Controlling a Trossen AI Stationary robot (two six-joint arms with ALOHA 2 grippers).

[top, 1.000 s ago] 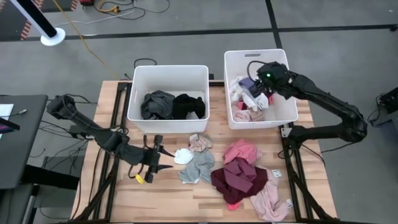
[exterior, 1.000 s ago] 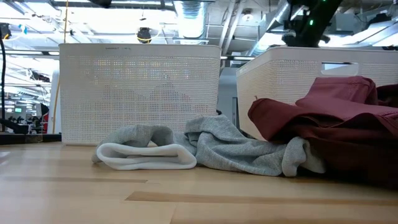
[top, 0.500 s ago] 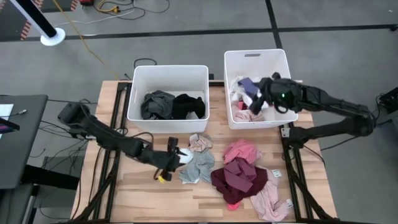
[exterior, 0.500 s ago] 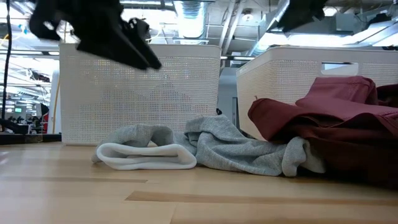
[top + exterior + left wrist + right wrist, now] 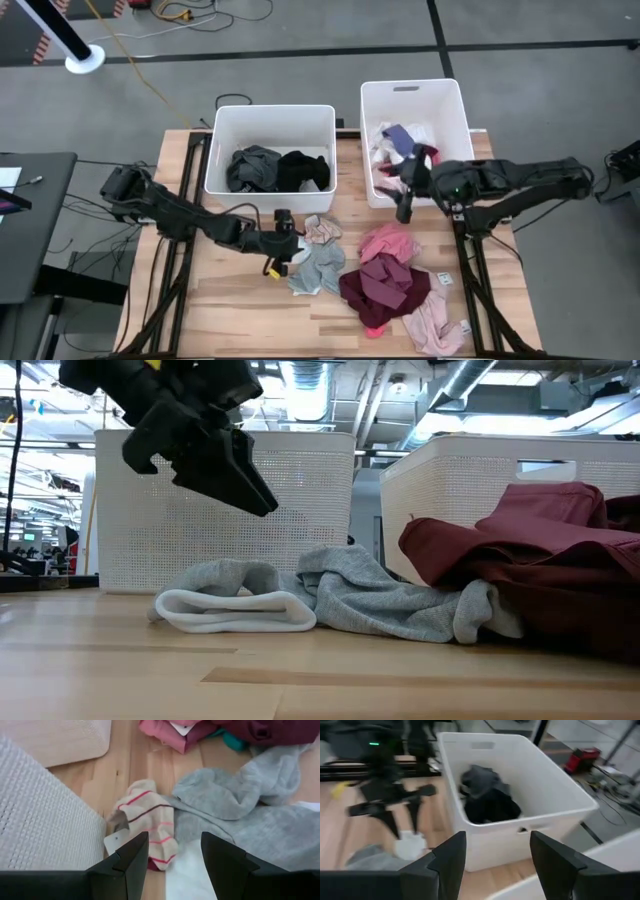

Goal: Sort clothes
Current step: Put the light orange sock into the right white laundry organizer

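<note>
Small clothes lie on the wooden table: a white piece (image 5: 294, 250), a grey piece (image 5: 322, 268), a beige striped piece (image 5: 322, 231), a pink piece (image 5: 388, 241), a maroon piece (image 5: 384, 286) and a pale pink piece (image 5: 436, 322). My left gripper (image 5: 290, 244) is open and empty, hovering just above the white piece (image 5: 192, 875) and beside the striped piece (image 5: 150, 822); the low view shows the gripper (image 5: 250, 490) clear above the white piece (image 5: 235, 610). My right gripper (image 5: 403, 205) is open and empty at the near wall of the right bin.
The left white bin (image 5: 272, 108) holds dark grey and black clothes (image 5: 278, 170). The right white bin (image 5: 410, 85) holds white, pink and navy clothes (image 5: 395, 150). Both stand at the table's far side. Bare wood shows at the near left (image 5: 230, 310).
My left gripper has gone toward the table's right edge, from the bare left part to above the white piece, still open. My right gripper has come from over the right bin toward the table's near edge and up, to the bin's near wall.
</note>
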